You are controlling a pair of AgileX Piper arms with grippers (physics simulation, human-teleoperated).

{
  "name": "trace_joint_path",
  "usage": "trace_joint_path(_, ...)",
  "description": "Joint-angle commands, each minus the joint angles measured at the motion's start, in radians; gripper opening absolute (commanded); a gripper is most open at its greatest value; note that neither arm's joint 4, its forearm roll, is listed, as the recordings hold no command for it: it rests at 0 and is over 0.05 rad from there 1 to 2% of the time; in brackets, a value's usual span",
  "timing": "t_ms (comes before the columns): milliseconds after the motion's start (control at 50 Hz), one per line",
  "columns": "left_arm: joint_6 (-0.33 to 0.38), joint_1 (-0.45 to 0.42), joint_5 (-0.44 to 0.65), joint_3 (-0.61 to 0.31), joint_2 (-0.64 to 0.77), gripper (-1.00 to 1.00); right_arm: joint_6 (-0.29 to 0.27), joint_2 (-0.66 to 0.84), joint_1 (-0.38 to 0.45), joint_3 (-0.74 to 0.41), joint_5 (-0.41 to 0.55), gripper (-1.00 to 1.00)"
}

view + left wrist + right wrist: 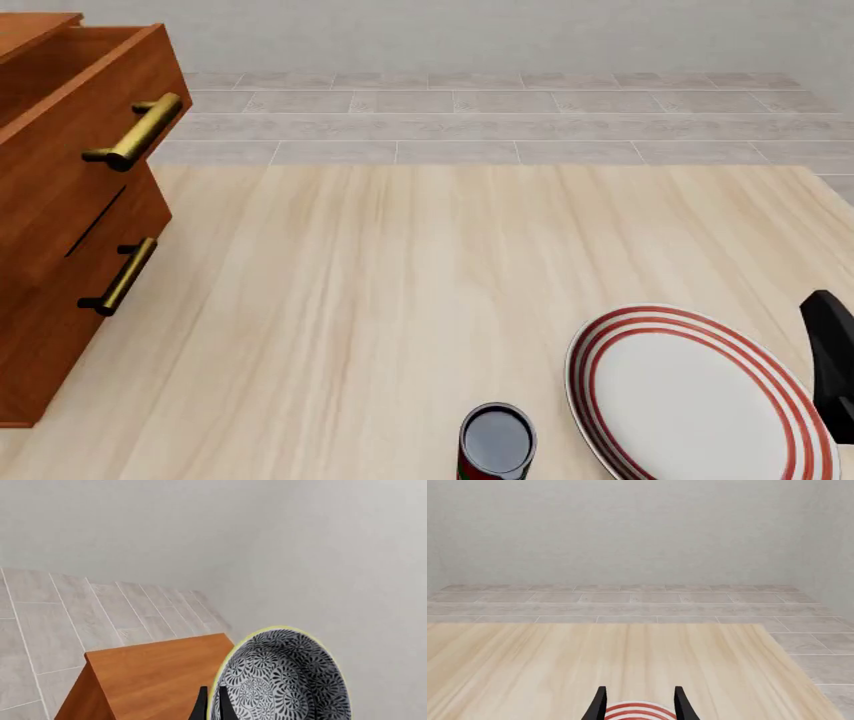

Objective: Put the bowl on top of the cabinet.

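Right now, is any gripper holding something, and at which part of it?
The left gripper holds the bowl by its rim, fingers pinching the wall, above the cabinet. The right gripper is open and holds nothing.

The cabinet (74, 210) fills the counter's (400, 290) far-left side, its upper drawer (80, 110) pulled out with handles (134, 130) jutting right. A plate (694, 395) blocks the near right, a can (497, 442) just left of it. The counter's middle and far right lie open. The cabinet's top (160, 670) is bare beside the bowl (283, 677).
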Motion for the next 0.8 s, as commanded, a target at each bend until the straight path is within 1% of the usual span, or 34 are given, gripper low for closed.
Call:
trace_joint_path(20,0.048,-0.002,-0.004,-0.007,0.020,-1.00,0.000,0.000,0.000,0.000,0.000,1.00)
trace_joint_path(120,0.050,-0.002,-0.011,0.001,0.027,-1.00,0.000,0.000,0.000,0.000,0.000,1.00)
trace_joint_path(140,0.048,-0.014,-0.008,0.001,0.037,-1.00,0.000,0.000,0.000,0.000,0.000,1.00)
trace_joint_path(220,0.065,-0.018,-0.014,0.004,0.038,-1.00,0.000,0.000,0.000,0.000,0.000,1.00)
trace_joint_path(600,0.074,-0.030,-0.025,0.006,0.080,-1.00,0.000,0.000,0.000,0.000,0.000,1.00)
trace_joint_path(800,0.073,-0.009,-0.040,0.006,0.119,-1.00,0.000,0.000,0.000,0.000,0.000,1.00)
